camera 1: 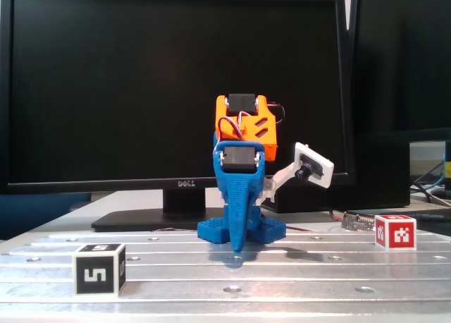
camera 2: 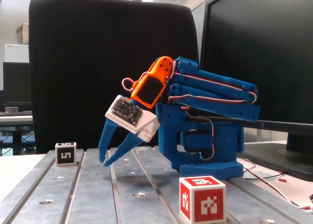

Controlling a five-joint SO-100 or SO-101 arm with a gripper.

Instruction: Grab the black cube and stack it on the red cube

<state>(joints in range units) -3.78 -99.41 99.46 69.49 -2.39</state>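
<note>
While fingers point(camera 2: 104, 162) hang slightly parted, empty, black cube point(camera 1: 99, 269) sits well apart from red cube point(camera 1: 394, 232).

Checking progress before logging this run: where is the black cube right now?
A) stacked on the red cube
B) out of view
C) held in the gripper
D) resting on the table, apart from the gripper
D: the black cube sits on the table, clear of the empty gripper and far from the red cube.
</note>
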